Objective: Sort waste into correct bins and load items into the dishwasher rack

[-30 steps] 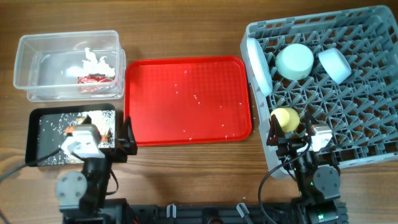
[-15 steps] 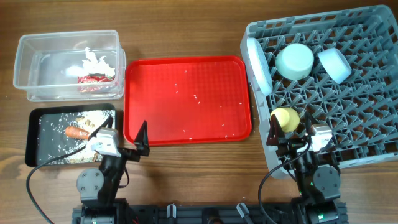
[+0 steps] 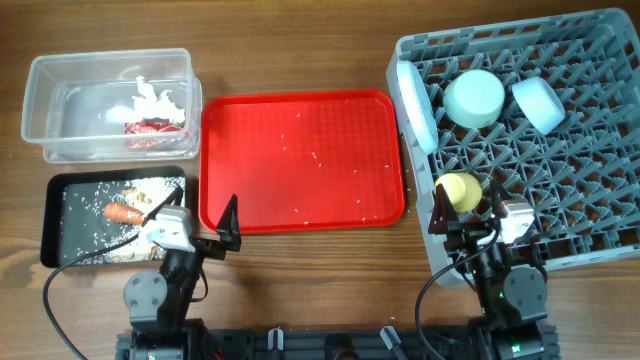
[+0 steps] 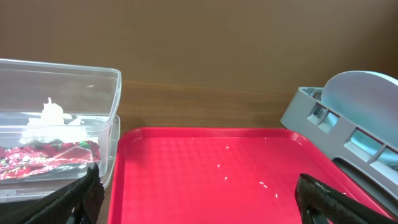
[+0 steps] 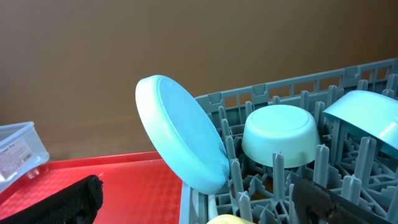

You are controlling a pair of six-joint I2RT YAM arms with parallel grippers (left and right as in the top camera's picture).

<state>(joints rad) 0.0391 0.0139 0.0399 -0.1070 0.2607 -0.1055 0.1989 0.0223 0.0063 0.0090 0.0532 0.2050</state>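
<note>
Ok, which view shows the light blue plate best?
Right wrist: the light blue plate is close and large, standing on edge in the dishwasher rack. Overhead shows it only edge-on; left wrist catches just its upper part over the rack wall.

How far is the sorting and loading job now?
Nearly done. Tissue and red wrapper lie in the clear tub; carrot piece and scraps in the black tray. Plate, green bowl, blue bowl and yellow cup sit in the rack. Left pincer and right pincer are open, empty. Only the spoon is unseen.

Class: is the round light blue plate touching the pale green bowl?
Apart. Overhead view shows grey rack pegs between light blue plate and pale green bowl.
</note>
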